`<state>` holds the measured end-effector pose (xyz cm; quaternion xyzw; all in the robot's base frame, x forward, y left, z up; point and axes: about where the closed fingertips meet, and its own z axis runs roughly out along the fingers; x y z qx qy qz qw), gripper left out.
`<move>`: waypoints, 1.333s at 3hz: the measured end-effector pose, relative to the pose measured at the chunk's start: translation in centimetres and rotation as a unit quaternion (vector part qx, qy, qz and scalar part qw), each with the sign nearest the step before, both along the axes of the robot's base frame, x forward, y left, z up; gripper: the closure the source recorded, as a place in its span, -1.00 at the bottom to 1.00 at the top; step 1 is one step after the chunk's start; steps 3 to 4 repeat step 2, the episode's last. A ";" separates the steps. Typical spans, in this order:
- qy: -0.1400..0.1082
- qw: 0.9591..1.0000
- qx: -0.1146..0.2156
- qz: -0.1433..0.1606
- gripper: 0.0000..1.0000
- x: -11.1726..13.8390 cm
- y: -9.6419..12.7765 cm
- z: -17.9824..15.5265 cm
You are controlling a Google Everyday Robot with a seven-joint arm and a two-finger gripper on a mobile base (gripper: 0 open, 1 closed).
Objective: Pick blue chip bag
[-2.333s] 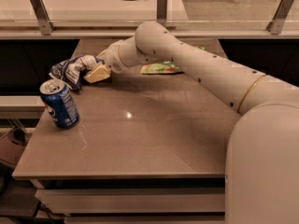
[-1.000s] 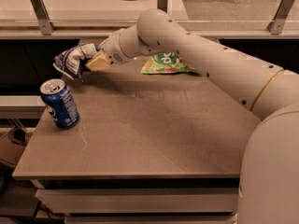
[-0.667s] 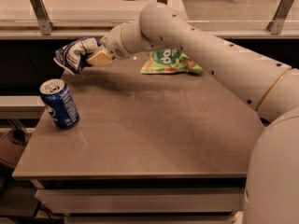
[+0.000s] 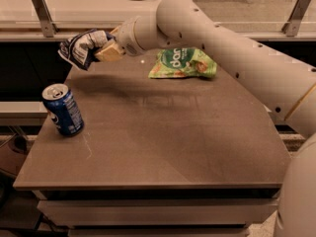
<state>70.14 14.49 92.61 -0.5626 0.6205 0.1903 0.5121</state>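
The blue chip bag [image 4: 78, 47] is a small wrinkly dark blue and white foil bag. It hangs in the air above the table's far left corner, clear of the surface. My gripper [image 4: 101, 48] is shut on the bag's right side, with its tan fingers [image 4: 109, 52] pressed into the foil. My white arm [image 4: 217, 43] reaches in from the right, across the back of the table.
A blue soda can [image 4: 62, 109] stands upright near the table's left edge. A larger green snack bag [image 4: 183, 63] lies flat at the back middle. The brown table [image 4: 163, 142] has a front edge close to the camera. A white counter with metal brackets [image 4: 42, 13] runs behind.
The gripper has lifted the blue chip bag up off the table and carried it higher. The can and green bag have not moved.
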 end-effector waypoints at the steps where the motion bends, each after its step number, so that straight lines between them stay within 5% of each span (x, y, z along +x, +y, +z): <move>1: -0.015 1.000 0.001 -0.003 1.00 -0.2 -0.6 1.7; 4: -0.025 1.000 -0.003 0.005 1.00 -0.5 -0.5 3.0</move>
